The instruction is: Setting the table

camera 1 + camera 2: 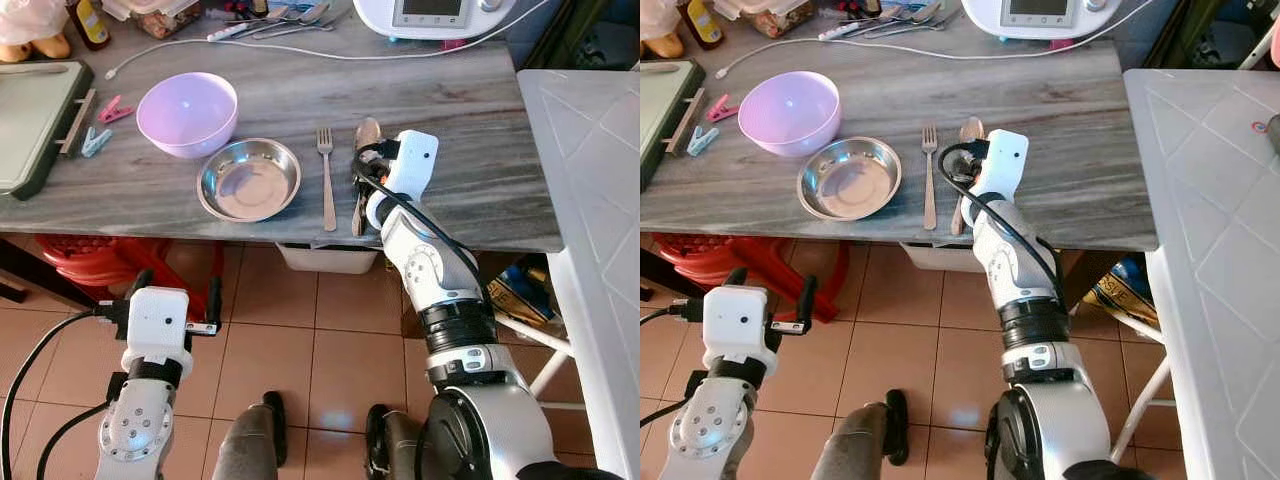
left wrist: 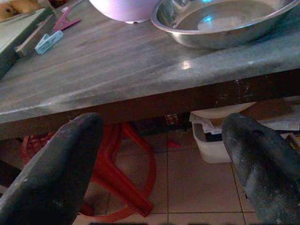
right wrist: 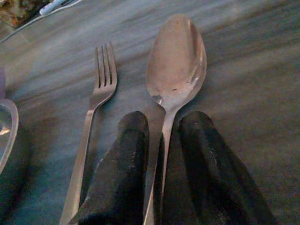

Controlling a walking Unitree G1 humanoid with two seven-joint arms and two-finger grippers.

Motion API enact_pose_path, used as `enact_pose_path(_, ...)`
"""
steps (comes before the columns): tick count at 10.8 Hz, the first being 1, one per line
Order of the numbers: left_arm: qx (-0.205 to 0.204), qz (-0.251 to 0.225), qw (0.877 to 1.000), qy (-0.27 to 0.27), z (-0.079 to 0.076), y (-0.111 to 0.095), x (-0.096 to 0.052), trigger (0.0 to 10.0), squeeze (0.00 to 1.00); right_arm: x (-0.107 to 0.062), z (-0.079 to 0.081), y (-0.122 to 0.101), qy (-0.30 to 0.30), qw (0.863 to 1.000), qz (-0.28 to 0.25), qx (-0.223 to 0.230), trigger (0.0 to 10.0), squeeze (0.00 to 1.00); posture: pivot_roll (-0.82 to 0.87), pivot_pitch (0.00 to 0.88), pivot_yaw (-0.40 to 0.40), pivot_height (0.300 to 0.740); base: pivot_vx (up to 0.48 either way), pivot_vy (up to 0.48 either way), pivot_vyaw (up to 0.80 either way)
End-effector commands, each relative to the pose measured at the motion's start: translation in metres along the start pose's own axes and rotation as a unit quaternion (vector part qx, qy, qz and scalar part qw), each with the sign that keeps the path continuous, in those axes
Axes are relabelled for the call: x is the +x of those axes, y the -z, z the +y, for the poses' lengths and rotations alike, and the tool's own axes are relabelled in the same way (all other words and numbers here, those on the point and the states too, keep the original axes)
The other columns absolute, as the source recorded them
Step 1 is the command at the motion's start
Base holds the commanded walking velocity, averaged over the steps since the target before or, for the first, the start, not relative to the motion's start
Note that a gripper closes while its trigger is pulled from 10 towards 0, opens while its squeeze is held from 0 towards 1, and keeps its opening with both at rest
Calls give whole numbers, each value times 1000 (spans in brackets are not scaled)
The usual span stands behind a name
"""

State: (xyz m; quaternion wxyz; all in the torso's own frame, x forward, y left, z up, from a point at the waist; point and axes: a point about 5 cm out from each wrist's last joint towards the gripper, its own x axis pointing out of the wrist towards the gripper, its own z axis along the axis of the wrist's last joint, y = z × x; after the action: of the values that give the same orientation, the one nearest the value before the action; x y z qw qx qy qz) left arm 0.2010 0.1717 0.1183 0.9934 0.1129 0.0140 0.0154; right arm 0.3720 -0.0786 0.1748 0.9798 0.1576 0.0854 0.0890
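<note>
A spoon (image 3: pixel 176 61) lies on the grey table (image 1: pixel 480 120), its bowl pointing away from me. My right gripper (image 3: pixel 161 122) is slightly open around the spoon's handle, low over the table near its front edge. A fork (image 1: pixel 326 175) lies just left of the spoon and parallel to it. Left of the fork sits a steel dish (image 1: pixel 249 179), with a purple bowl (image 1: pixel 187 113) behind it. My left gripper (image 1: pixel 175 285) hangs open in front of the table's front edge, with nothing between its fingers (image 2: pixel 56 168).
A white table (image 1: pixel 590 200) stands close on the right. A green tray (image 1: pixel 30 120) and clothes pegs (image 1: pixel 105 115) lie at the left. At the back are a white appliance (image 1: pixel 430 15) and loose cutlery (image 1: pixel 285 20). Under the table stand a red stool (image 1: pixel 90 260) and a white bin (image 1: pixel 325 258).
</note>
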Motion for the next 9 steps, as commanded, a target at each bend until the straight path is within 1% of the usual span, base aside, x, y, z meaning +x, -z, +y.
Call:
enact_pose_path(1,2,12,1000,0,0,5,-1,10000,0,-3,-15,42,24,996,91,8,10000,1000,117,283,65,740,0,0,0)
enact_pose_path(3,2,11,1000,0,0,5,0,10000,0,-2,-15,40,12,996,88,-7,10000,1000,118,279,64,740,0,0,0)
enact_pose_path(4,2,10,1000,-1,0,5,0,10000,0,-2,-15,35,7,997,72,-22,10000,1000,117,278,64,740,0,0,0)
enact_pose_path(6,1,9,1000,-1,0,5,1,10000,0,-7,-16,25,-7,998,23,-56,10000,1000,116,273,63,740,0,0,0)
enact_pose_path(7,2,8,1000,-1,0,5,1,10000,0,-8,-16,21,-14,998,5,-61,10000,1000,114,272,65,740,0,0,0)
enact_pose_path(8,3,7,1000,0,0,5,1,10000,0,-10,-14,16,-24,998,-18,-50,10000,1000,114,272,67,740,0,0,0)
enact_pose_path(9,3,6,1000,1,-1,4,2,10000,0,-11,-11,8,-37,997,-45,-58,10000,1000,114,271,68,740,0,0,0)
